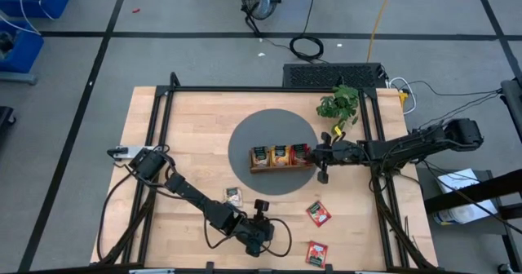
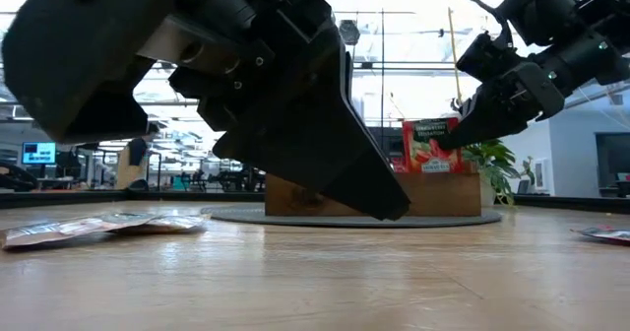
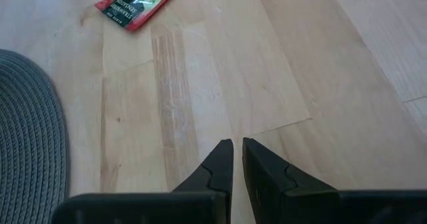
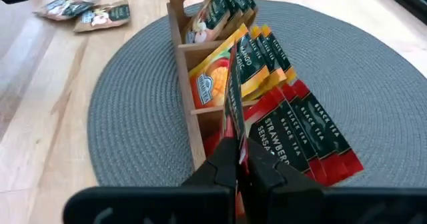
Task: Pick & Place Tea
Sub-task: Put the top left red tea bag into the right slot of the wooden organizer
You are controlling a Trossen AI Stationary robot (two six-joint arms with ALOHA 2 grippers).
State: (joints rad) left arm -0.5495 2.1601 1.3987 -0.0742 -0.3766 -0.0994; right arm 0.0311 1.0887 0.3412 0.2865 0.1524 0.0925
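Over at the wooden tray on the grey mat, the right pincer is pinched onto a red tea sachet, seemingly to drop it in with the other reds. Its wrist view and the low view show that grip. Left pincer is closed on nothing, low over the surface. High view shows loose sachets near the front edge.
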